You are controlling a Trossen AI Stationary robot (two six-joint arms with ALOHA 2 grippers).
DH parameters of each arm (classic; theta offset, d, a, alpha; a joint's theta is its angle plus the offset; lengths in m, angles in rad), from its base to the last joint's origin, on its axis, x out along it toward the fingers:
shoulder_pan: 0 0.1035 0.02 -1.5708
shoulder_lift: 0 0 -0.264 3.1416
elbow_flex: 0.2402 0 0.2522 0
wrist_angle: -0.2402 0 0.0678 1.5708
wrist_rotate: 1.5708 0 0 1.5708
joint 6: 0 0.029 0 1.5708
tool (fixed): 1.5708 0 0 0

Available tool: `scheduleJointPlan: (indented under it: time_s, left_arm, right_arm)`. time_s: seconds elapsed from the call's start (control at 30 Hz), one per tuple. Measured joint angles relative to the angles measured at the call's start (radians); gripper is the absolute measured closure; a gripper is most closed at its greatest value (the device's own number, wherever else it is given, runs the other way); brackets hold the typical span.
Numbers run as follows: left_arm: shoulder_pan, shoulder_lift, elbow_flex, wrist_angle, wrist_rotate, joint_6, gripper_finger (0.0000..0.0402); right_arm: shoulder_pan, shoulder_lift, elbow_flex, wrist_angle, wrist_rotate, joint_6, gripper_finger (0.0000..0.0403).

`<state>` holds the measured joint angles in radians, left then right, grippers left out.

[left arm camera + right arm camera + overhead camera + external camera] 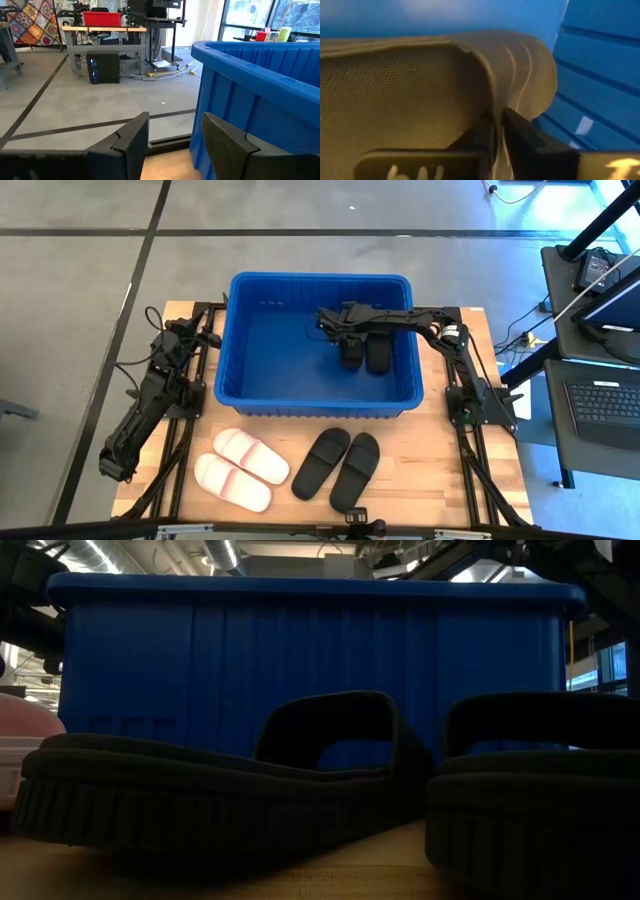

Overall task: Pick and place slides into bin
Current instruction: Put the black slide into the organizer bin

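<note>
The blue bin stands at the table's far middle. My right gripper reaches into it and is shut on a black slide; a second black slide lies beside it in the bin. Two more black slides and two white/pale pink slides lie sole-down on the table near the front. My left gripper waits open, just outside the bin's left wall. My right gripper pinches the black slide's strap at its edge. One finger is on the strap's outer side and the other under the strap, on its meshed inner face. The slide is low inside the bin; whether it rests on the bin floor I cannot tell.
In the low view the two black slides fill the front, with the bin's ribbed wall behind and a pink slide at the left edge. Bare wood shows at the table's near right.
</note>
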<state>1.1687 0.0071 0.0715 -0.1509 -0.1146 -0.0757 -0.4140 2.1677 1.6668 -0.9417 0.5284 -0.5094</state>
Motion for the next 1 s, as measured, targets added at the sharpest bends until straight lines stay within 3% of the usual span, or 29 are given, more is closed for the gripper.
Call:
scheduleJointPlan:
  time_s: [0.2, 0.6, 0.83, 1.0]
  left_arm:
    - [0.0, 0.0, 0.0, 0.001, 0.0, 0.0, 0.0224]
    - [0.0, 0.0, 0.0, 0.002, 0.0, -0.001, 0.0224]
    - [0.0, 0.0, 0.0, 0.002, 0.0, -0.001, 0.0224]
    - [0.0, 0.0, 0.0, 0.002, 0.0, -0.001, 0.0224]
  right_arm:
    - [0.0, 0.002, -0.002, -0.002, -0.007, 0.002, 0.0317]
    - [-0.002, 0.005, -0.004, -0.024, -0.01, 0.003, 0.0171]
    - [-0.002, 0.005, 0.0, -0.046, -0.011, 0.003, 0.0152]
    - [-0.004, 0.006, 0.051, -0.113, -0.124, 0.04, 0.0152]
